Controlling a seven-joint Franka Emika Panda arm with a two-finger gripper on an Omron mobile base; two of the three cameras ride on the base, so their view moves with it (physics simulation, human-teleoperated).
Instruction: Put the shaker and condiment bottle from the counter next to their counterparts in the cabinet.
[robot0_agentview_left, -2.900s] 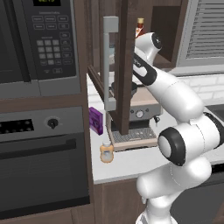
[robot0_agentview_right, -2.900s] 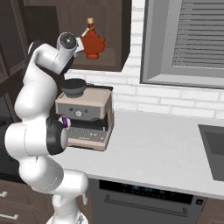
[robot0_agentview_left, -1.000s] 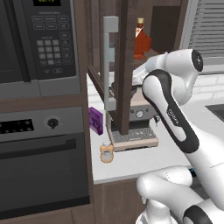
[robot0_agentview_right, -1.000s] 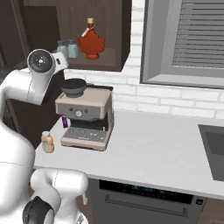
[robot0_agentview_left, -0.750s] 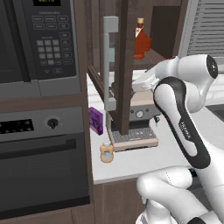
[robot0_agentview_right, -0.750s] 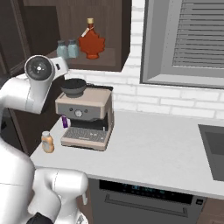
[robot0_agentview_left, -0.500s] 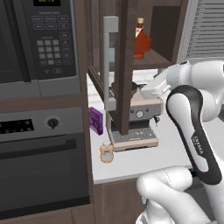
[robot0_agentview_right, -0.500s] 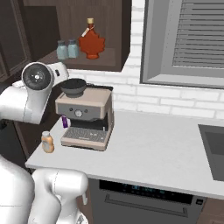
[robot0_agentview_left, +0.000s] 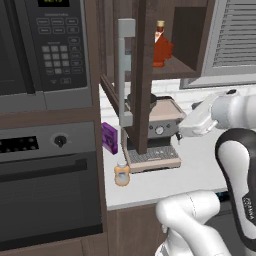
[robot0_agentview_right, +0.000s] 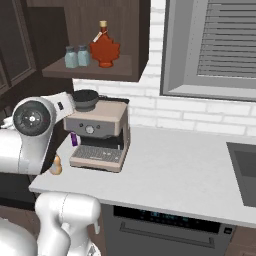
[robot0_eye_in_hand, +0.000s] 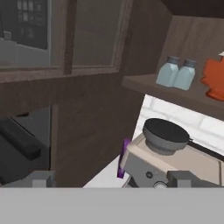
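End effector (robot0_eye_in_hand: 112, 179) hangs wide open and empty near the coffee machine (robot0_agentview_right: 100, 135). Two shakers (robot0_agentview_right: 77, 56) stand side by side on the cabinet (robot0_agentview_right: 95, 72) shelf beside the red bottle (robot0_agentview_right: 104, 47). Orange-tan bottle (robot0_agentview_left: 121, 174) stands on the bench (robot0_agentview_right: 200, 170).

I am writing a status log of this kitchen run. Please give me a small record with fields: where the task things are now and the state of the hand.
shakers: two pale blue-grey shakers with grey caps side by side on the open dark brown wall cabinet shelf
red bottle: deep red-orange flask-shaped bottle with yellow cap on the same shelf, right of the shakers
condiment bottle: small pale orange-tan bottle on the white countertop, in front of the beige coffee machine
hand: open, empty
left to do: condiment bottle not yet in cabinet
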